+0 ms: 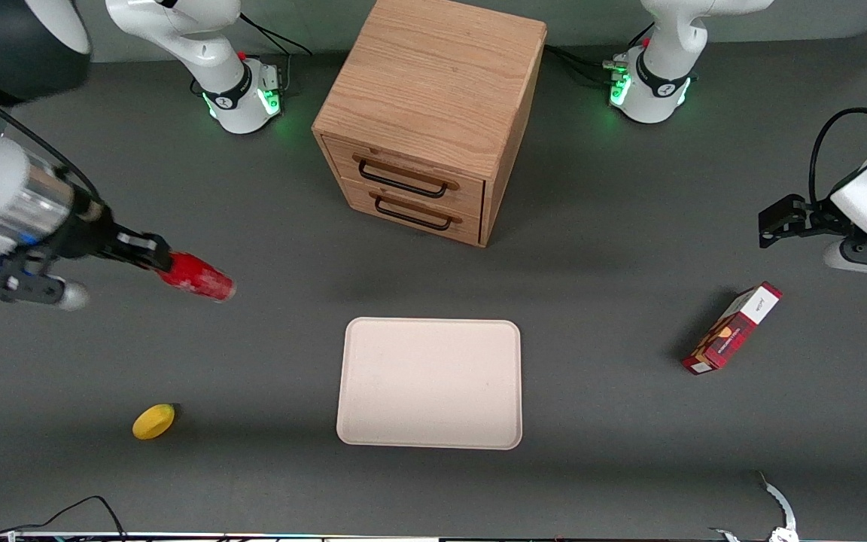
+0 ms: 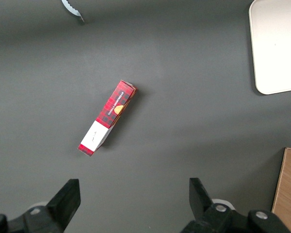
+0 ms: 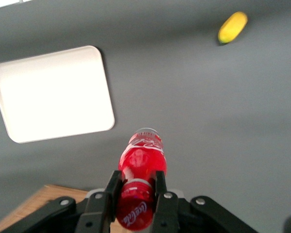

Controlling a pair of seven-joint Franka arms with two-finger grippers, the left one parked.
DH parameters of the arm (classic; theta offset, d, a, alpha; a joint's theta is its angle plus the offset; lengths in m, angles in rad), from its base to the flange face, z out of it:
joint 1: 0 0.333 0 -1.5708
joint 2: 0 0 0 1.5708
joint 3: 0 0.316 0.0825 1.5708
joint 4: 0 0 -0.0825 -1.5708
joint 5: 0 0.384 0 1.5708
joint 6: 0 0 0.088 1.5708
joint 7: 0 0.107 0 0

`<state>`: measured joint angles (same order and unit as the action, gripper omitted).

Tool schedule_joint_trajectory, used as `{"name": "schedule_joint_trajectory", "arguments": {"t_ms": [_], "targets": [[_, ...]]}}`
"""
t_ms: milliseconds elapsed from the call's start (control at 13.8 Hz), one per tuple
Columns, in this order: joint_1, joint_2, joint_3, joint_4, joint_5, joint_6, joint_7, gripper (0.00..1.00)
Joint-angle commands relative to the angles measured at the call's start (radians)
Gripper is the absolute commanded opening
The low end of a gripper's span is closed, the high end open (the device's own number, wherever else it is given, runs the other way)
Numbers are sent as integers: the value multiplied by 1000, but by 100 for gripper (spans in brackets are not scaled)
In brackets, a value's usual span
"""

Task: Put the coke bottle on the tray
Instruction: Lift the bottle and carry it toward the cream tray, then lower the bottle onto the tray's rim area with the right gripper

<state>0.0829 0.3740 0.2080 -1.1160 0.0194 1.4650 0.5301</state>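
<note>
We are carrying the coke bottle [image 1: 196, 279], gripped near its neck in our tool [image 1: 149, 253] and lifted above the bench [image 1: 629, 452] toward the working arm's end, so next we must bring it over the tray [image 1: 430, 383] and lower it there.

Even, diffuse overhead light is seen throughout; soft shadows are cast beside the wooden drawer cabinet [image 1: 433, 113], the red-and-white box [image 1: 733, 329] and the yellow fruit [image 1: 153, 421]. The tray [image 3: 53, 94] is blown out to near white in the right wrist view. The gripper [image 1: 149, 252] and coke bottle [image 1: 196, 278] are motion-blurred in the front view. Green LED glow is seen at the arm bases.
</note>
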Motion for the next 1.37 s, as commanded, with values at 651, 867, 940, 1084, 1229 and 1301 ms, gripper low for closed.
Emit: {"name": "schedule_joint_trajectory", "arguments": {"t_ms": [651,867,940,1084,1229,1301], "targets": [[173,499,73,258,-205,445,533,0],[193,555,74,254,-272,495,585,0],[195,572,74,249,-300,508,596,0],[195,588,83,245,-323,511,600,0],[195,594,83,239,-323,512,611,0],[196,595,85,234,-323,526,622,0]]}}
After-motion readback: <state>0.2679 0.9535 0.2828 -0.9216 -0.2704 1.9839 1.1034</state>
